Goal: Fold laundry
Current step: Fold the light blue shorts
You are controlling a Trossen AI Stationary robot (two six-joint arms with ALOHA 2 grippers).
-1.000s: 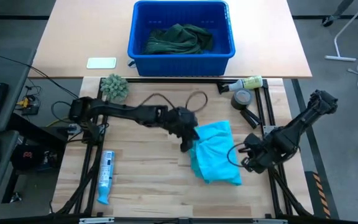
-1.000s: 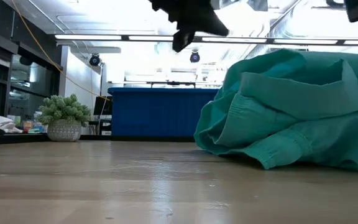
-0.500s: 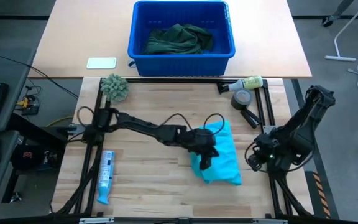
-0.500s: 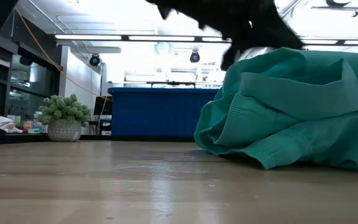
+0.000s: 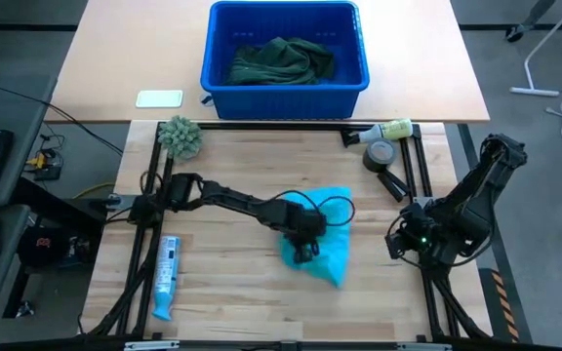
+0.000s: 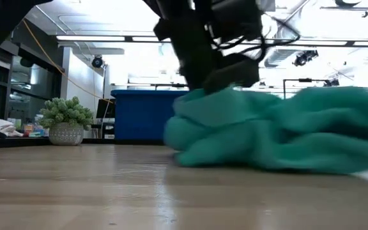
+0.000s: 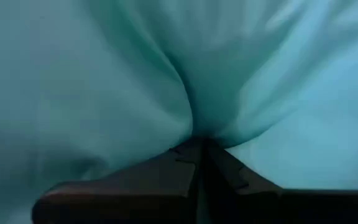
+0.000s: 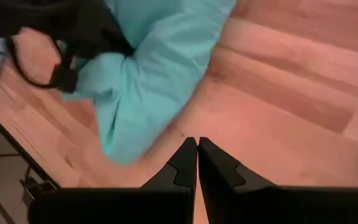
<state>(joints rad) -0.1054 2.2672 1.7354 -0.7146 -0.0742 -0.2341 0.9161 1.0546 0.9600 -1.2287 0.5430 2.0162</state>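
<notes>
Two dark arms work over the wooden table (image 5: 222, 292). The left arm reaches from the table's left edge across to the middle, where the left gripper (image 5: 303, 250) presses down on the turquoise shirt (image 5: 328, 255). In the left wrist view its fingers (image 7: 185, 163) are closed together with a fold of the shirt (image 7: 104, 81) pinched at their tips. The shirt lies bunched in a low heap near the centre of the table, slightly toward the right edge, with one corner pointing toward the near edge; in the low view the shirt (image 6: 280, 137) is a lumpy heap of folds under the gripper (image 6: 225, 76). The right arm waits at the right edge of the table, well apart from the shirt; the right gripper (image 8: 197, 152) hangs above bare wood with its fingers closed together, holding nothing. A dark green garment (image 5: 281, 60) lies crumpled inside the blue bin (image 5: 286, 90) on the lighter surface beyond the far edge. A potted green plant (image 5: 180, 136) sits at the far left corner. A bottle (image 5: 385, 130) and a roll of tape (image 5: 380, 153) lie at the far right corner. A tube (image 5: 167, 275) lies along the left edge.
</notes>
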